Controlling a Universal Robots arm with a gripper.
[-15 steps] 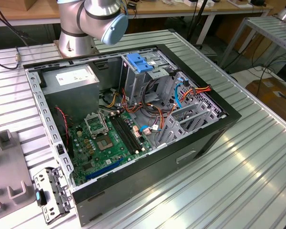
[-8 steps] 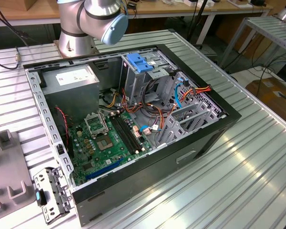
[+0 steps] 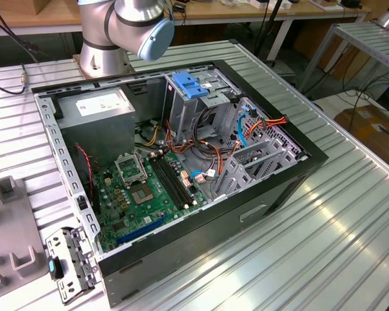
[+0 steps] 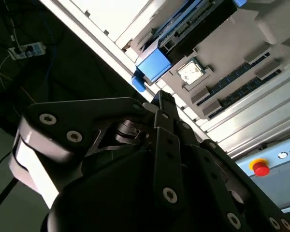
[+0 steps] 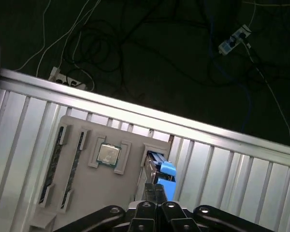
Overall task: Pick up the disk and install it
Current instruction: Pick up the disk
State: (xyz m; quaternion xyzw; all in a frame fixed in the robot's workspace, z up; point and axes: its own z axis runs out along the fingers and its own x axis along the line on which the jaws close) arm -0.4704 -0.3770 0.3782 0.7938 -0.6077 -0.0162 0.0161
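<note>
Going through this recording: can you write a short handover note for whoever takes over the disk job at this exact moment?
The gripper hangs just over the disk; contact is not clear.
The disk sits in its slot in the grey tray, beside the chip.
The computer case lies open on the table in the exterior view.
Done: the gripper is lined up at the disk.
Left: the disk is not lifted out of the tray and not in the case.

1 disk, 1 CPU, 2 RAM sticks, 1 PC case, 1 mobo.
</note>
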